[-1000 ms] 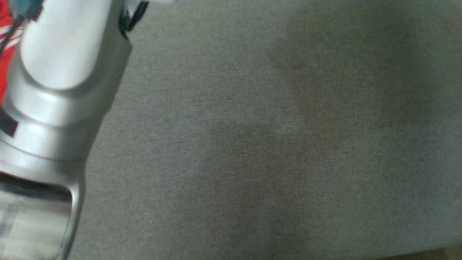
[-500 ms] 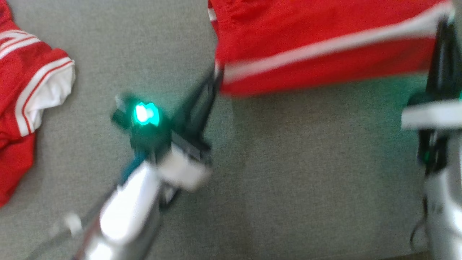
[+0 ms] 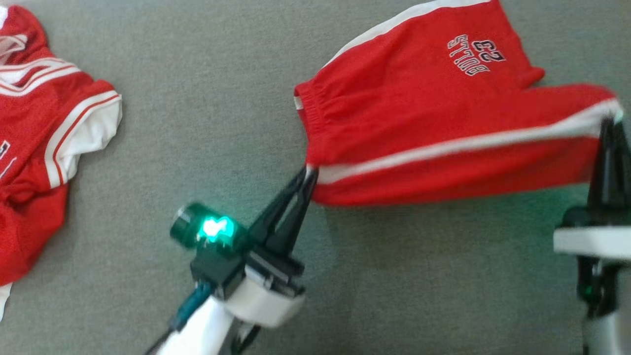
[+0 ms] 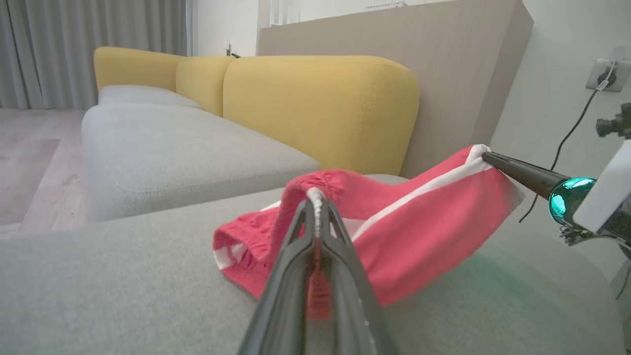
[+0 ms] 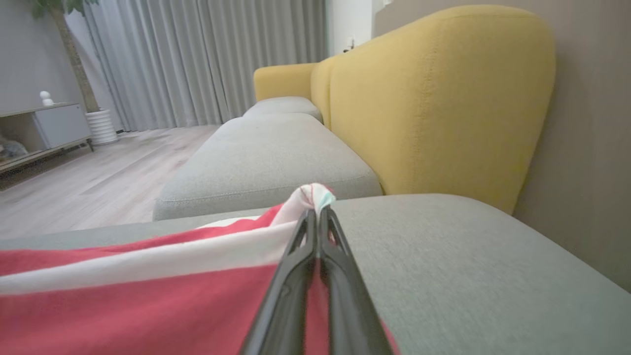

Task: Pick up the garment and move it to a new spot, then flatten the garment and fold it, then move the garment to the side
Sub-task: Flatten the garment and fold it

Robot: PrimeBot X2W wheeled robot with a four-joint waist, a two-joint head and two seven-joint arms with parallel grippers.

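The red shorts (image 3: 434, 123) are pinched at the waistband corner by the left pincer (image 3: 309, 171) & at a hem corner by the right pincer (image 3: 611, 121), both pressed tight on cloth. They're held stretched, partly draped on the grey sofa cushion (image 3: 207, 123). Pick-up judged done; placing, flattening, folding & side-move are left.

Soft even light, slight blur.
Glow from the round green lamp (image 3: 213, 229) tints the grey woven cushion (image 3: 443, 276) at lower right; the red white-striped shorts (image 3: 419, 113) smear along their lower edge.
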